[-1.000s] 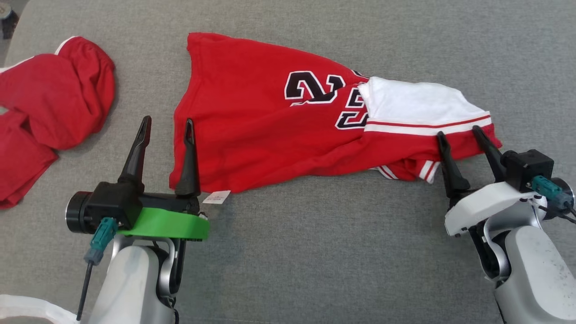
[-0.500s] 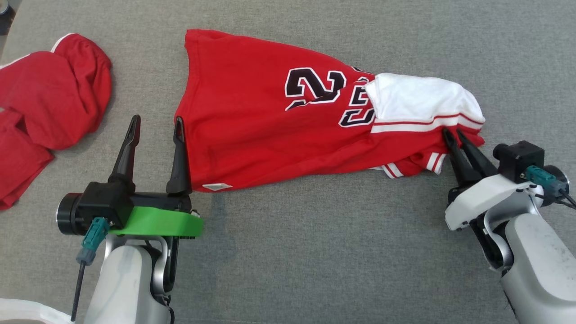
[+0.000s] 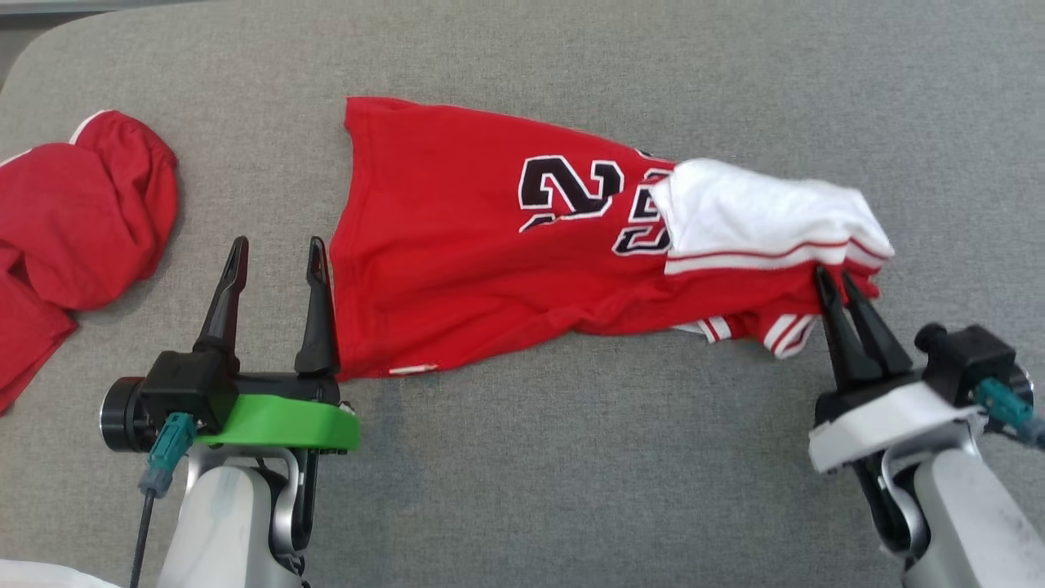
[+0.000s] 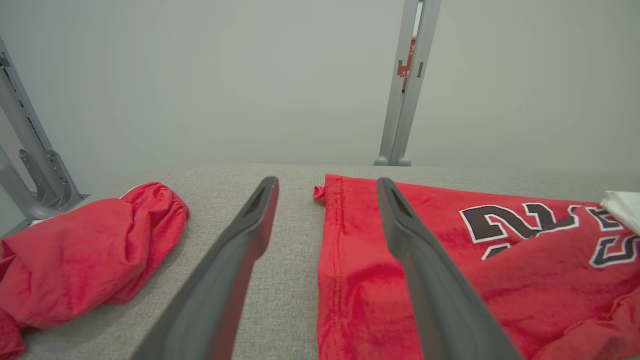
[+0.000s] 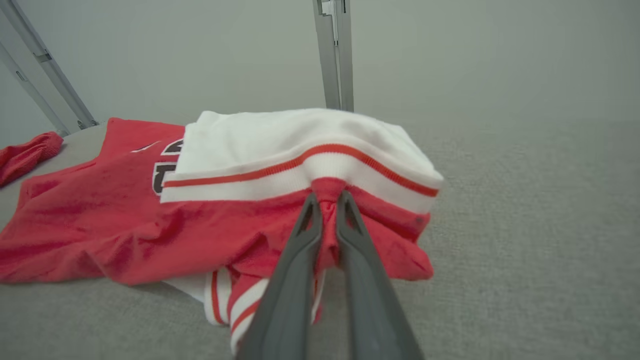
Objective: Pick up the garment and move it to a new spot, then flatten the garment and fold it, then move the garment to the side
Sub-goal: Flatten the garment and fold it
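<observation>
Right claw (image 3: 834,278) has closed onto garment (image 3: 457,261) edge.

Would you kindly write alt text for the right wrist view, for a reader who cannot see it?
The right gripper is shut on a red fold of the jersey, which lies on a grey surface. Another red garment sits at far left.

The left gripper (image 4: 326,183) holds its fingers spread wide. The red jersey (image 4: 500,285) has its hem between them. Another red garment (image 4: 85,255) lies farther left.
</observation>
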### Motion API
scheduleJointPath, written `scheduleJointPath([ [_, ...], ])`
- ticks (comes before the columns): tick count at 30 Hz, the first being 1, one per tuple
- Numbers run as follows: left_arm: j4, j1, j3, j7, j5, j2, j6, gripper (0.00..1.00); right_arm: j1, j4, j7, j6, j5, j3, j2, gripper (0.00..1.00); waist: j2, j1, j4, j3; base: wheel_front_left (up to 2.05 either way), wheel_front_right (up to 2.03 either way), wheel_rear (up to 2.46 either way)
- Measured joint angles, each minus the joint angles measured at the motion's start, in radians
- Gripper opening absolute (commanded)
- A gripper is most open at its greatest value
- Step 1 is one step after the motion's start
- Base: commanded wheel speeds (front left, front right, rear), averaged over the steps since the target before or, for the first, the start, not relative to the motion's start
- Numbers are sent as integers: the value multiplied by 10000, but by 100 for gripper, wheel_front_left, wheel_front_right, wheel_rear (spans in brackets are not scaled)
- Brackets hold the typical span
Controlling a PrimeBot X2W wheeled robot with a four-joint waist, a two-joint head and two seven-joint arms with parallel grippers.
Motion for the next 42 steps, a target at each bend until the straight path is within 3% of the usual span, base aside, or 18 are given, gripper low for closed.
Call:
scheduleJointPath([
  [6, 125, 128, 42, 0, 0, -10, -50, 100, 1691, -437, -4, 0, -826, -410, 846, 0, 0, 0, -151, -285, 0, 0, 0],
  [10, 205, 180, 59, 0, -4, -15, -54, 100, 2360, -59, -12, 0, -1168, -389, 1373, 0, 0, 0, -178, -389, 0, 0, 0],
  [12, 251, 253, 63, 2, -13, -21, -54, 100, 2449, 119, -12, 0, -1168, -320, 1503, 70, 0, 0, -199, -426, 0, 0, 0],
  [13, 276, 271, 71, 2, -13, -23, -52, 100, 2449, 102, -12, 0, -1168, -288, 1555, 100, 0, 0, -218, -443, 0, 0, 0],
  [26, 506, 494, 211, 2, -13, -31, 17, 100, 2031, -2050, -12, 0, -583, -295, 1544, 100, 0, 0, -392, -782, 0, 0, 0],
  [34, 506, 732, 374, 0, 2, 65, 96, 100, 1504, -1590, 117, -2, -217, -1139, 533, 100, 0, 0, -378, -1005, 0, 0, 0],
  [42, 556, 974, 370, 0, 33, 176, 94, 100, 1480, -1346, 449, -4, 138, -1289, 186, 100, 0, 0, -312, -1152, 0, 0, 0],
])
